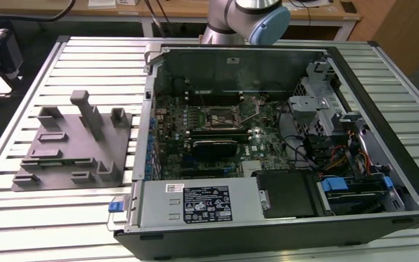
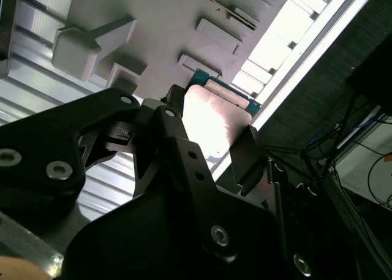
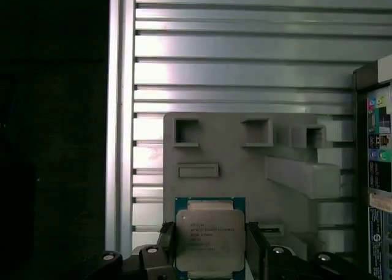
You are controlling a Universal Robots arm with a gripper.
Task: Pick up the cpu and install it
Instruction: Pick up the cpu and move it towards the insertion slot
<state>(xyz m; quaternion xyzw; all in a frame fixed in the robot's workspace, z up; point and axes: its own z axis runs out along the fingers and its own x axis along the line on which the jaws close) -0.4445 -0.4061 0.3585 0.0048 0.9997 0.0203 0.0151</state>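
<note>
The cpu (image 3: pixel 210 238) is a small square chip with a pale silver top and a green edge. My gripper (image 3: pixel 210 255) is shut on it, one black finger (image 3: pixel 164 242) on each side. In the second wrist view the cpu (image 2: pixel 211 117) glares bright between the fingers (image 2: pixel 174 133). It hangs well above the grey fixture (image 3: pixel 245 163), near that fixture's edge. On the motherboard in the exterior view, the square metal socket frame (image 1: pixel 220 116) lies with its thin lever raised.
The grey fixture (image 1: pixel 71 142) lies on the slatted metal table (image 1: pixel 20 218) at the exterior view's left. The open computer case (image 1: pixel 384 164) takes up the middle and right, with drive cages, cables and a power supply (image 1: pixel 195 204). The arm's base (image 1: pixel 242 16) stands behind it.
</note>
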